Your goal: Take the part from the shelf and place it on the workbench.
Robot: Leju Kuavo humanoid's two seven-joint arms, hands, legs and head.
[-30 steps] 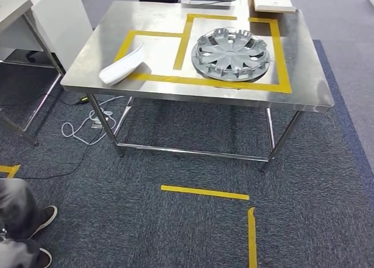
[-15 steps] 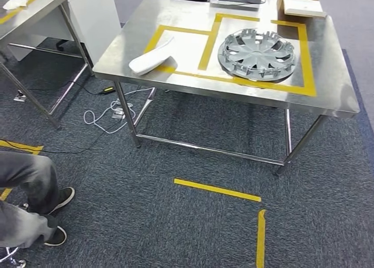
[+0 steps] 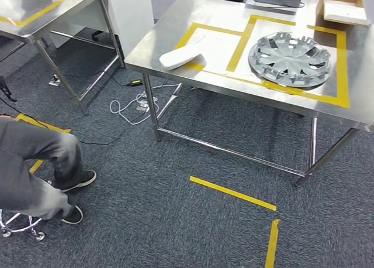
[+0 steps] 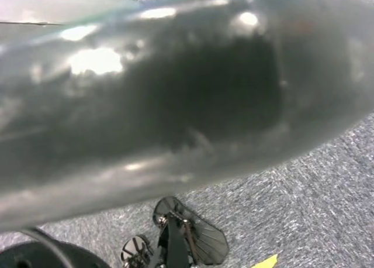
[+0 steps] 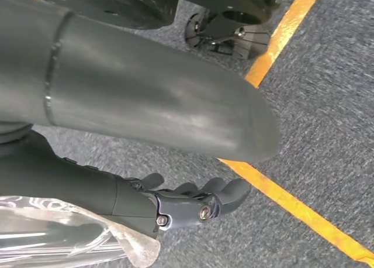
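Right hand (image 5: 194, 205) hangs over carpet, fingers (image 5: 229, 192) loosely extended, holding nothing. Left hand (image 4: 168, 104) a blurred grey mass, fingers' state cannot be told. White part (image 3: 180, 57) lies on worktop (image 3: 211, 10), ahead of both hands, well apart, long axis diagonal. Hubcap (image 3: 288, 57) beside it. Likely next: go to shelf.
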